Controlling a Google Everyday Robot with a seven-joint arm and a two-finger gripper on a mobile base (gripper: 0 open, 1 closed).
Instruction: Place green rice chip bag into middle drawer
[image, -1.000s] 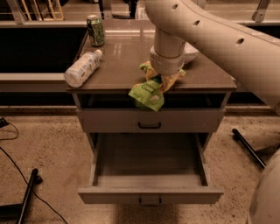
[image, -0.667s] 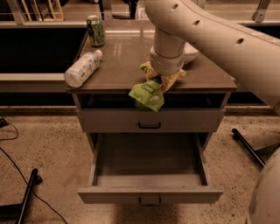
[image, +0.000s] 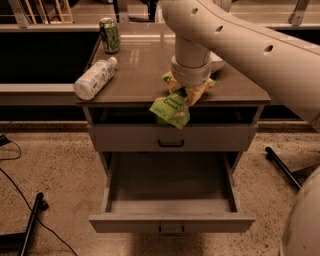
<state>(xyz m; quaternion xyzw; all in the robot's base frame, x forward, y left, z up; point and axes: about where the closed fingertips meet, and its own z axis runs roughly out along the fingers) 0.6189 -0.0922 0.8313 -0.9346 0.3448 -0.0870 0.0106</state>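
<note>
Camera view: looks down on a grey cabinet with a brown top.
Green rice chip bag: crumpled and hanging off the front edge of the bench. Its lower end is in front of the upper drawer front. It is above the open drawer, not inside it.
End effector: under the arm's wrist at the bench's front edge, clamped on the bag's crinkled top, with yellowish folds of the bag on either side of it.
Middle drawer: pulled out toward the camera, directly below the bag, with a small dark loop handle at the centre of its front.
Upper drawer front: closed, with a black handle just under the bag's lower tip.
Arm: large and pale, reaching in from the upper right.
Plastic bottle: lying on its side near the bench's left front corner.
Green drink can: upright at the back left, well apart from the bag.
Floor: speckled, with a black cable and a stand leg at the left.
</note>
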